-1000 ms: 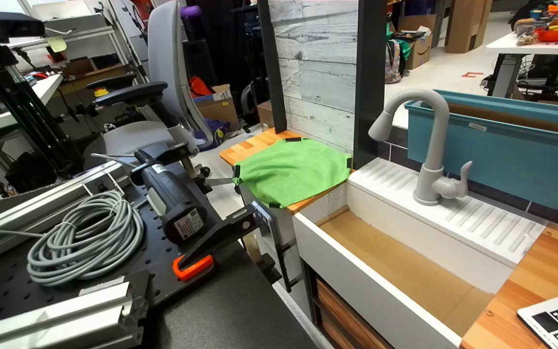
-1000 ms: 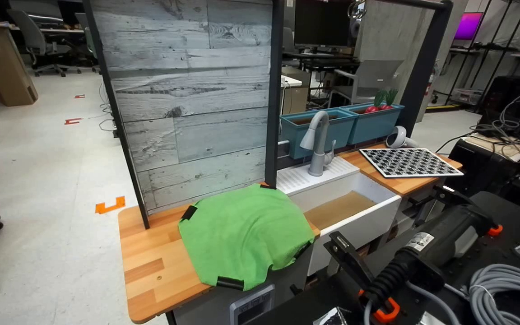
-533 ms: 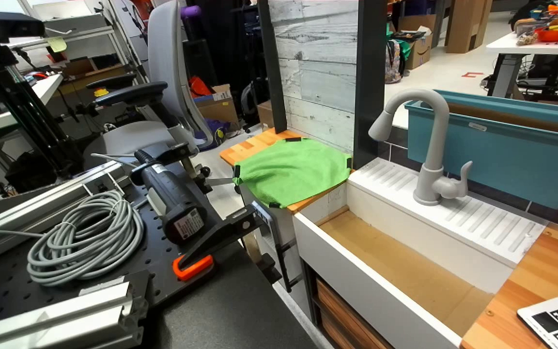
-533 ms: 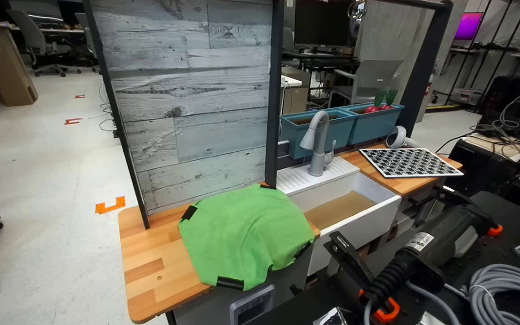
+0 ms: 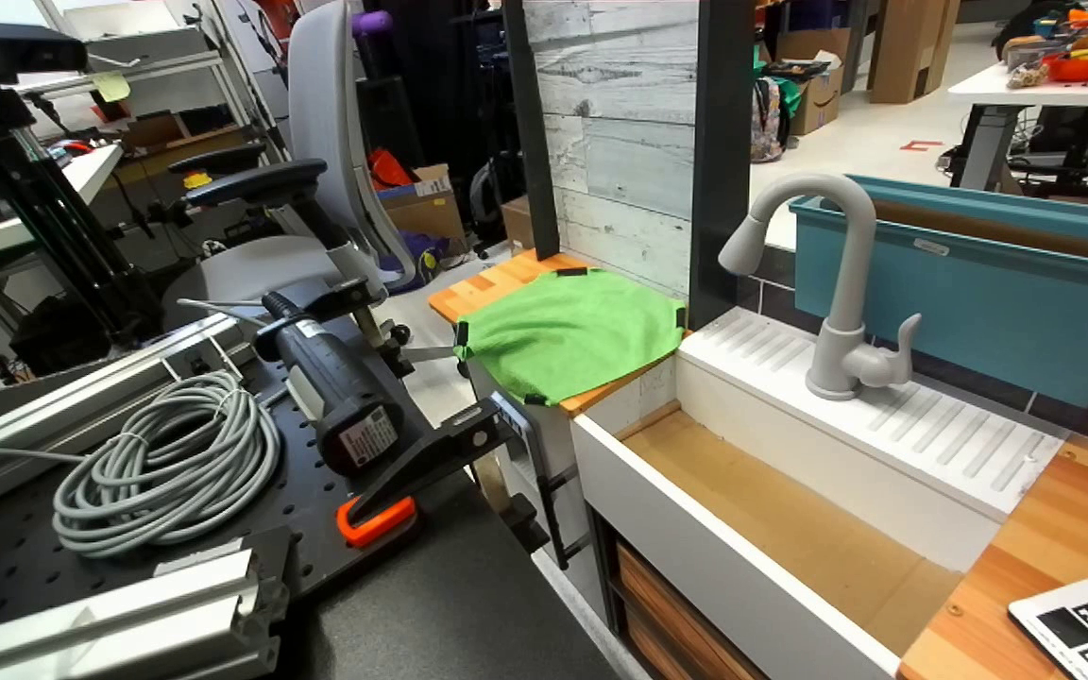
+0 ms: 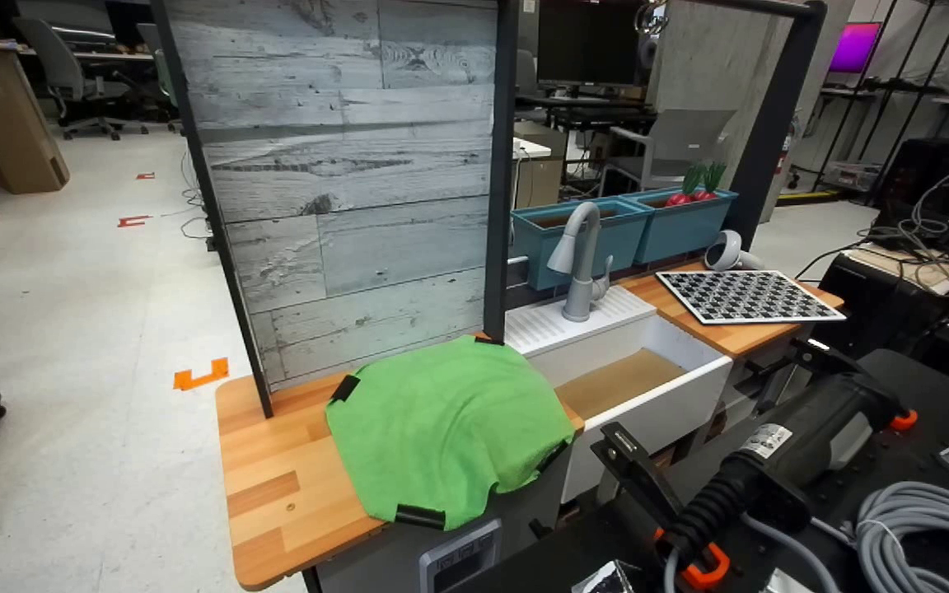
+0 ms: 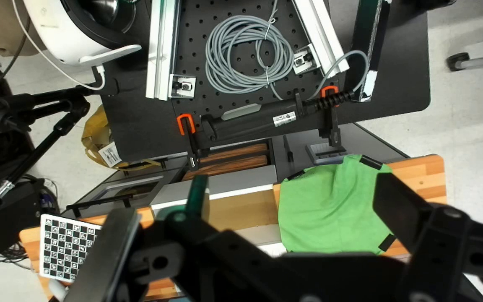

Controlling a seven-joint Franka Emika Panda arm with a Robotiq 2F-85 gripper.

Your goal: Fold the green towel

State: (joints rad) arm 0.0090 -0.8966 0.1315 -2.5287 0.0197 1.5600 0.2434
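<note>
The green towel point(image 5: 577, 331) lies spread and slightly wrinkled on the wooden counter beside the sink. It shows in both exterior views point(image 6: 450, 428). Dark strips sit at several of its corners, and its near edge hangs a little over the counter edge. In the wrist view the towel point(image 7: 329, 205) lies beyond and below my gripper point(image 7: 262, 201), partly hidden by the right finger and the gripper body. The gripper's fingers are wide apart with nothing between them. The gripper is apart from the towel and out of view in both exterior views.
The white sink point(image 5: 733, 557) and grey faucet point(image 5: 841, 302) stand beside the towel. A wood-look panel point(image 6: 351, 189) rises behind it. A black table point(image 7: 262, 42) with clamps, a black tool point(image 5: 327, 387) and coiled cable point(image 5: 166, 463) faces the counter. A checkered board point(image 6: 750, 296) lies past the sink.
</note>
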